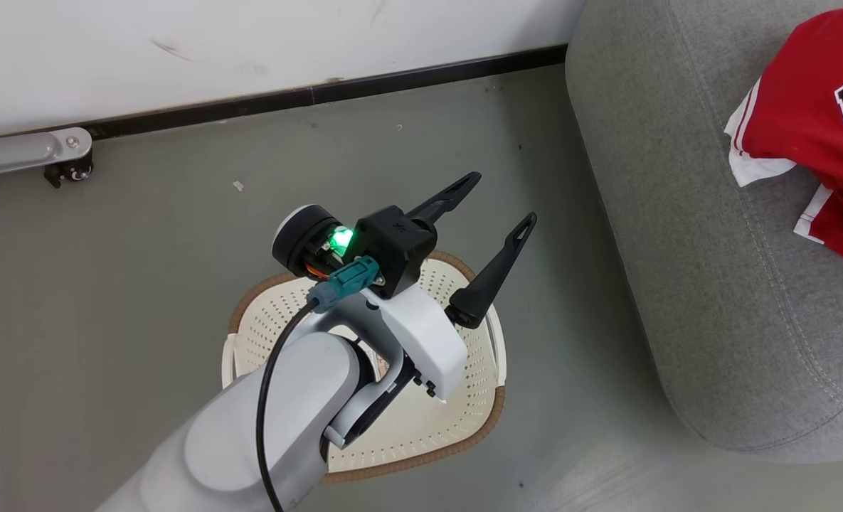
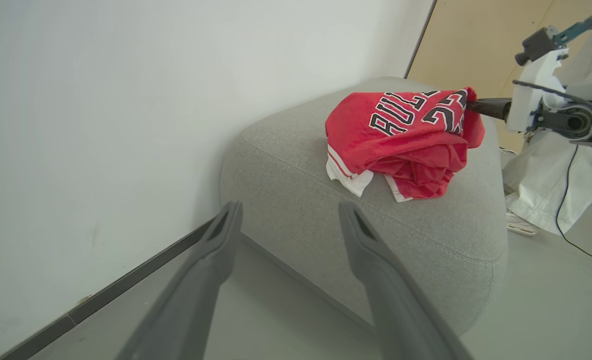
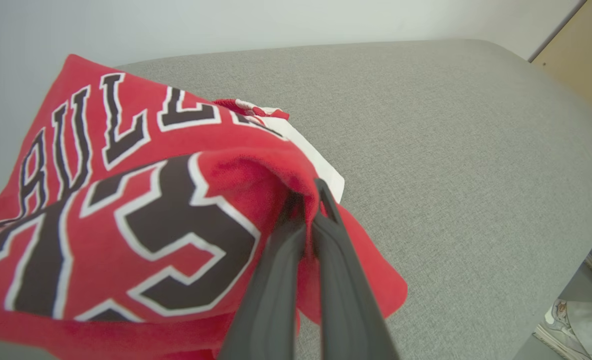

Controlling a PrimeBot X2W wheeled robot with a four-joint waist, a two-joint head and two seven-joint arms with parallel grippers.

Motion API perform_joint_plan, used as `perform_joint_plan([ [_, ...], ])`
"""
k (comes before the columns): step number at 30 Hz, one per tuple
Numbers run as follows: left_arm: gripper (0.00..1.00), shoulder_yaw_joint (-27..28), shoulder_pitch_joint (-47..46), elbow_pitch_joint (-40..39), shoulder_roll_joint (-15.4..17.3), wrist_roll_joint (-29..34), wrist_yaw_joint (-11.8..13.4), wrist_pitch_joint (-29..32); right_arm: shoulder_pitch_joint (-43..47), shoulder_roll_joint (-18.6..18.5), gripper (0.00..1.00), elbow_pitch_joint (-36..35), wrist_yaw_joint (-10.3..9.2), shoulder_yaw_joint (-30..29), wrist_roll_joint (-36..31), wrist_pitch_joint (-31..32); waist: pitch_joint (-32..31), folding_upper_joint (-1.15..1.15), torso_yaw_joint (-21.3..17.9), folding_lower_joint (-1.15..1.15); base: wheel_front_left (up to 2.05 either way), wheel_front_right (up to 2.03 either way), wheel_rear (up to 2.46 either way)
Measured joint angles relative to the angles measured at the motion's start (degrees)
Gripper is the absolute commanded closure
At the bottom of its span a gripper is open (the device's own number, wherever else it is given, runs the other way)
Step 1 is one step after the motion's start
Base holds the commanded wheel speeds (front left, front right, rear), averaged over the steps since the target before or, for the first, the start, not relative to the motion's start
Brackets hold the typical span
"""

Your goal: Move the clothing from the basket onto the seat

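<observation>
Right claw tips (seemingly pinching) buried in clothing.

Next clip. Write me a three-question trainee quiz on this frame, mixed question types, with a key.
1. True or false: the left pincer, above the basket, is shut on cloth.
2. Where is the red jersey? A) in the basket B) hanging from the left pincer C) on the grey seat
3. Fill in: the ___ pincer is closed on a fold of the jersey.
Key: 1 false, its jaws stand open and hold nothing. 2 C. 3 right pincer.
</observation>
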Motion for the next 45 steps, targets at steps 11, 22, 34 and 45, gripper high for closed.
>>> perform_joint_plan([
  [11, 0.00, 0.60, -0.07, 0.32, 1.19, 0.44, 0.00, -0.03, 0.85, 2.47, 0.72, 0.59, 0.00, -2.67, 0.00, -0.56, 1.22, 0.00, -0.86, 0.00, 0.00, 0.00, 0.00],
  [22, 0.00, 1.01, -0.10, 1.01, 1.48, 0.43, -0.05, -0.56, 3.20, 2.68, 0.00, -3.46, 0.00, -4.43, -0.56, -0.57, 0.68, 0.00, -2.75, 0.00, 0.00, 0.00, 0.00],
  [34, 0.00, 1.13, -0.08, 1.96, 1.74, 0.34, -0.49, -0.89, 9.01, 3.30, 0.00, -8.98, 0.00, -6.12, -1.74, -0.57, -0.40, 0.00, -5.23, 0.00, 0.00, 0.00, 0.00],
  [45, 0.00, 3.77, 1.05, 3.92, 3.33, -0.33, -0.43, -3.19, 12.35, 5.47, 0.00, -18.36, 0.00, -7.11, -2.96, -0.58, -2.96, 0.00, -7.08, 0.00, 0.00, 0.00, 0.00],
])
